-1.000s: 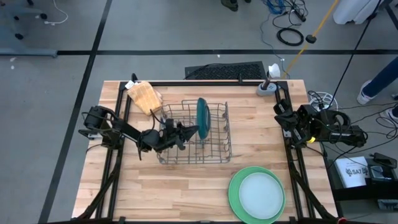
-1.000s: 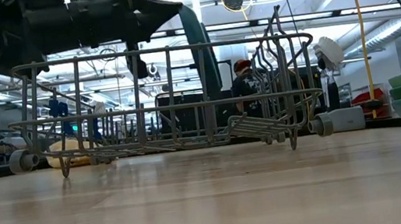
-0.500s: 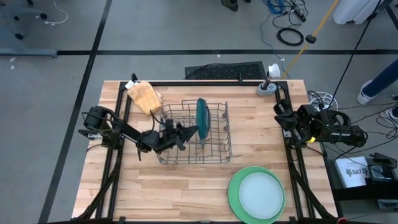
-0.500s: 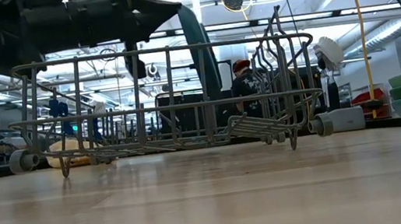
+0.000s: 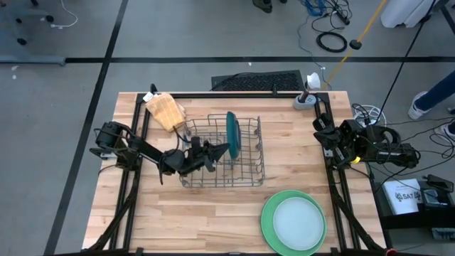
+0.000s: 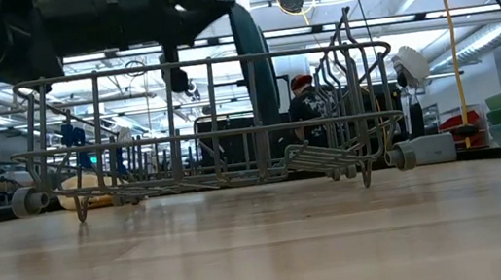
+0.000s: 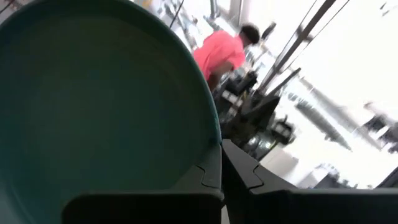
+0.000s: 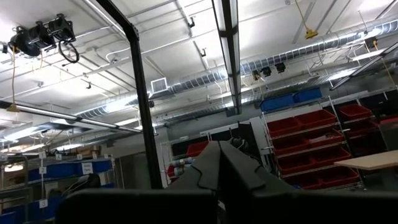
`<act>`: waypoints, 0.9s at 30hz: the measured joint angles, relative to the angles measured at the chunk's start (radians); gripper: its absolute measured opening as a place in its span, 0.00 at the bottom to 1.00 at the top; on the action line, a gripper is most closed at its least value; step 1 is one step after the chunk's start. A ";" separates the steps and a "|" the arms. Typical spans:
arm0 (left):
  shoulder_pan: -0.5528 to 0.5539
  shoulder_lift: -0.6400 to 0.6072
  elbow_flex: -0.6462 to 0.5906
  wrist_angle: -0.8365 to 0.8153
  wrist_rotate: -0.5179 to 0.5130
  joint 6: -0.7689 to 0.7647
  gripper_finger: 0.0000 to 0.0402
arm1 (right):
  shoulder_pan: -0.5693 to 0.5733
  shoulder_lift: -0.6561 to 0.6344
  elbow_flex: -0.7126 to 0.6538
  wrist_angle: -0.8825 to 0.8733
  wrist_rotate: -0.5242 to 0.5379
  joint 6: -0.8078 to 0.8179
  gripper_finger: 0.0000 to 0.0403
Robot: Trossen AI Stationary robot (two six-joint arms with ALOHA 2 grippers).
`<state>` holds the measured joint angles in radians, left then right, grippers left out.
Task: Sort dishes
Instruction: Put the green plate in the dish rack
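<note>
A dark teal plate [image 5: 232, 137] stands on edge inside the wire rack [image 5: 249, 171] at the table's middle. My left gripper [image 5: 225, 148] reaches over the rack from the left and is shut on the plate's upper rim; in the left wrist view the plate's hollow face [image 7: 99, 106] fills the space beyond the fingers. At the near right, a pale green plate [image 5: 297, 222] lies on a larger, darker green one [image 5: 267, 213]. My right gripper [image 8: 219, 163] is shut on nothing, held up at the table's right edge [image 5: 334, 139]. My left gripper pinches the teal plate's rim [image 7: 214, 140] between its two fingers, near the plate's top [image 6: 240, 12]. The fingers come almost level from the table's left, above the rack's wires. The plate stays upright with its lower part [image 6: 272, 98] down among the rack's wires.
A tan waffle cloth [image 5: 165, 111] lies at the far left beside the rack. A grey round fixture [image 5: 306, 101] stands at the far right corner. Bare wood lies near the front edge left of the stacked plates. A person in red [image 7: 221, 53] is in the room beyond.
In the low view my left gripper has edged up and slightly toward the right with the teal plate's upper rim. The plate's lower part stays inside the rack.
</note>
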<state>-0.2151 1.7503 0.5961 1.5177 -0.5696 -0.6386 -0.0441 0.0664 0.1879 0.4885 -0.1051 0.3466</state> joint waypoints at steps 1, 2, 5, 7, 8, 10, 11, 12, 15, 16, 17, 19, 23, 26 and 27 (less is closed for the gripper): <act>-0.004 -0.001 0.001 0.010 -0.008 0.004 0.00 | 0.000 0.000 0.000 0.000 0.000 0.000 0.00; -0.010 -0.001 0.001 0.018 -0.012 0.016 0.00 | 0.000 0.000 0.000 0.000 0.000 0.000 0.00; -0.037 -0.001 0.001 0.018 -0.034 0.017 0.00 | 0.000 0.000 0.000 0.000 0.000 0.000 0.00; -0.057 -0.001 0.000 0.018 -0.055 0.023 0.00 | 0.000 0.000 0.000 0.000 0.000 0.000 0.00; -0.066 -0.001 -0.002 0.018 -0.063 0.026 0.00 | 0.000 0.000 0.000 -0.001 0.000 0.002 0.00; -0.081 -0.001 -0.012 0.021 -0.084 0.033 0.00 | 0.000 0.000 0.000 -0.005 -0.001 0.006 0.00; -0.087 -0.001 -0.017 0.021 -0.099 0.034 0.00 | 0.000 0.000 0.000 -0.007 -0.001 0.006 0.00; -0.094 -0.001 -0.024 0.024 -0.116 0.035 0.00 | 0.000 0.000 0.000 -0.009 -0.001 0.008 0.00; -0.108 -0.001 -0.042 0.053 -0.140 0.044 0.00 | 0.000 0.000 0.000 -0.010 -0.001 0.014 0.00; -0.109 -0.001 -0.044 0.056 -0.146 0.044 0.00 | 0.000 0.000 0.000 -0.009 -0.001 0.015 0.00; -0.110 -0.001 -0.046 0.055 -0.149 0.044 0.00 | 0.000 0.000 0.000 -0.009 -0.001 0.015 0.00; -0.109 -0.001 -0.047 0.046 -0.148 0.042 0.00 | 0.000 0.000 0.000 -0.009 -0.001 0.015 0.00; -0.102 0.000 -0.047 -0.013 -0.143 0.009 0.00 | 0.000 0.000 0.000 -0.009 -0.001 0.014 0.00; -0.092 -0.001 -0.047 -0.050 -0.142 -0.034 0.00 | 0.000 0.000 0.000 -0.009 -0.001 0.013 0.00; -0.091 -0.001 -0.047 -0.065 -0.140 -0.046 0.00 | 0.000 0.000 0.000 -0.009 -0.001 0.013 0.00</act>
<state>-0.3061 1.7496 0.5491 1.4525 -0.7099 -0.6845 -0.0442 0.0666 0.1879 0.4797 -0.1062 0.3595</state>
